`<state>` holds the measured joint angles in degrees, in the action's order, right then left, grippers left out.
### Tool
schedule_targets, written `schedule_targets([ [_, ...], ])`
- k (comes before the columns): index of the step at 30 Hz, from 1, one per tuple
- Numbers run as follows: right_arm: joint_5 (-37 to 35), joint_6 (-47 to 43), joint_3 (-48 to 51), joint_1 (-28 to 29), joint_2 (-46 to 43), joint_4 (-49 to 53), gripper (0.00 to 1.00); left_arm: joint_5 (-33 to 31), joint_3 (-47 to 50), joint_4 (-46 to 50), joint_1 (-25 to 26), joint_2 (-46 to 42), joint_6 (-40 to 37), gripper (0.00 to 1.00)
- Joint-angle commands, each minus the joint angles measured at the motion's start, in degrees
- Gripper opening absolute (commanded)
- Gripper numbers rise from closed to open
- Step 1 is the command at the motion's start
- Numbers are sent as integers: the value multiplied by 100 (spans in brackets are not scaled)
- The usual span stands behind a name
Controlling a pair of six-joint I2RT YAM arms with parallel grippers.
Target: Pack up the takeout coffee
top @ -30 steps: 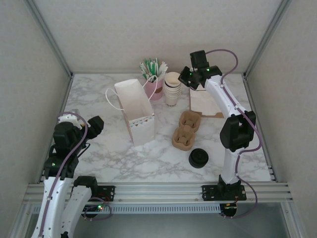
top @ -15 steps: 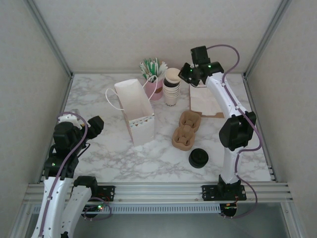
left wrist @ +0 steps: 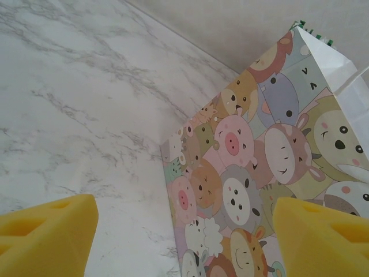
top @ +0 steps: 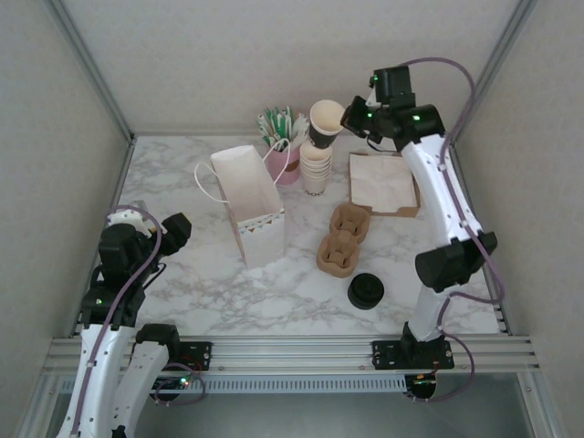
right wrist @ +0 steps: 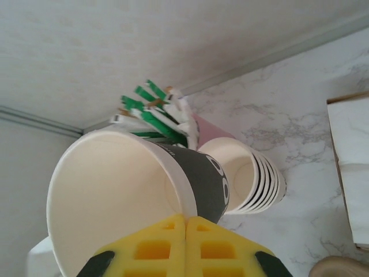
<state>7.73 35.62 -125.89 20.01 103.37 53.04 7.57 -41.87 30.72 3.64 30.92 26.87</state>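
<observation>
Top external view is showing a low stack of black cup lids lying near the front of the table (top: pixel 182 182); it is sitting just in front of the two cardboard carriers (top: pixel 342 239) and close to the right arm's base.

The right claw (top: pixel 350 117) is hanging high at the back, well apart from the lids; its jaws are pinching shut on the rim of an empty paper cup (right wrist: pixel 115 196), tilted above the stack of cups (top: pixel 316 170). From that claw the lids are lying toward the near edge and lower down.

The left claw (top: pixel 155 230) is resting at the left edge with its yellow pads (left wrist: pixel 46 231) standing apart and gripping nothing, facing the animal-print paper bag (left wrist: pixel 259 173). The bag is standing roughly between it and the lids, so the right arm is looking the likelier one to reach them, though its claw is occupied.
</observation>
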Motion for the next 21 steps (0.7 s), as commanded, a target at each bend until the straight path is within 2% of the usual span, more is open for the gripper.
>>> schedule_targets([
  [1, 11, -323, 331, 84, -877, 125, 0, -67, 47, 33, -33, -7, 38, 79],
  [8, -209, -526, 2113, 488, -2601, 13, 0, -66, 47, 40, -31, 2, 42, 79],
  [14, -192, -70, 3910, 1080, -4060, -74, 0, -115, 54, 38, -31, 28, 42, 80],
  [17, -10, 40, 4669, 1504, -4565, -298, 0, -68, 72, 5, -35, 59, 50, 80],
  [21, 326, 131, 5434, 2086, -4737, -400, 0, -45, 31, 28, -34, 155, 39, 80],
])
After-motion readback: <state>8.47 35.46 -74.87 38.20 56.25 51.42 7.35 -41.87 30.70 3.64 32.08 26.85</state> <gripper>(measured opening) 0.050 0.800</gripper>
